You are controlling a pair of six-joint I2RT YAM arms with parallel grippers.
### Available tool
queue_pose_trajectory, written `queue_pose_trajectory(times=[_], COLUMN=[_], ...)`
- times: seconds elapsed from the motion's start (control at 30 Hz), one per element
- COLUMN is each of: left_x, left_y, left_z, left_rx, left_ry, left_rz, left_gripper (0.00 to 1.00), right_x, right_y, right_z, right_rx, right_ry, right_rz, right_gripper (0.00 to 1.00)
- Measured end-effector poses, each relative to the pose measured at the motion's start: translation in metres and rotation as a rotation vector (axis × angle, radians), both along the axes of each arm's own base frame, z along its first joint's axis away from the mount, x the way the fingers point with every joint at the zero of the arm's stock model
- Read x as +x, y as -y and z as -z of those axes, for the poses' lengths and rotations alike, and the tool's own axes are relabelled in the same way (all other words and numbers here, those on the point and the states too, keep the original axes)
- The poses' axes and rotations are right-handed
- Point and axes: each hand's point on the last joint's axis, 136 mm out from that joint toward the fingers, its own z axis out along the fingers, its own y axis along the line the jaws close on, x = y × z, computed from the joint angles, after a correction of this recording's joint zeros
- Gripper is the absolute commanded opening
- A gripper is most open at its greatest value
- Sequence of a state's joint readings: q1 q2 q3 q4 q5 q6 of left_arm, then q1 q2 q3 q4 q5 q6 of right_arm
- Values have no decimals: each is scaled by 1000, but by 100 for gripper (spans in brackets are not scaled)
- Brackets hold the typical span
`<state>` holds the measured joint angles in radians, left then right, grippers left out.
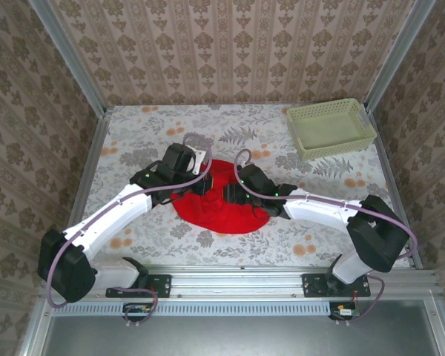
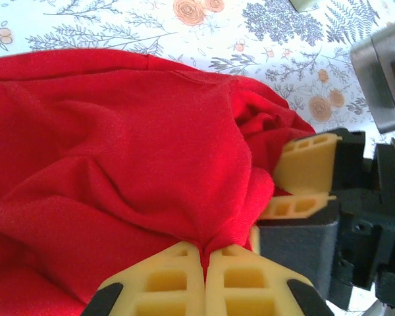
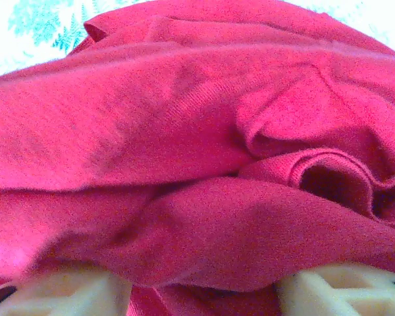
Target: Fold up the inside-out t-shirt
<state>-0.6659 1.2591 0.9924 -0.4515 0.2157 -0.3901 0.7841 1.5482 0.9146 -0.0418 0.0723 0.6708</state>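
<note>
The inside-out t-shirt (image 1: pixel 216 211) lies bunched in a red heap at the middle of the table, with both grippers at its upper part. My left gripper (image 1: pixel 200 178) is shut on a pinched fold of the red cloth (image 2: pixel 118 151), which rises in creases from between the closed fingertips (image 2: pixel 204 253). My right gripper (image 1: pixel 230 194) stands open, and a thick bulge of the shirt (image 3: pixel 184 131) lies between its spread fingers (image 3: pixel 204 283). In the left wrist view, the right gripper's yellow fingers (image 2: pixel 307 158) press into the cloth just to the right of my left gripper.
A pale green basket (image 1: pixel 335 147) stands at the back right of the floral table (image 1: pixel 148 126). Metal posts and patterned walls close in the sides and back. A rail runs along the near edge by the arm bases.
</note>
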Motion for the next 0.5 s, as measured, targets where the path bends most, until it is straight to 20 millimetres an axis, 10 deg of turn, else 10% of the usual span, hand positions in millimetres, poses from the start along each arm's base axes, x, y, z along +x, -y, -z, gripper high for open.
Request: queue_pose_trajectory(times=[0.2,0.5], left_x=[-1,24], left_y=[0,-30], left_z=[-5,-11], left_rx=[-30,-55], left_ry=[8,8], left_rz=[6,-125], left_gripper=[3,3], right_x=[20,1], right_y=[0,-7], right_z=[-1,3], right_rx=[-20,-31], right_ry=[-1,-5], right_rz=[-3,-80], right_gripper=[44,0])
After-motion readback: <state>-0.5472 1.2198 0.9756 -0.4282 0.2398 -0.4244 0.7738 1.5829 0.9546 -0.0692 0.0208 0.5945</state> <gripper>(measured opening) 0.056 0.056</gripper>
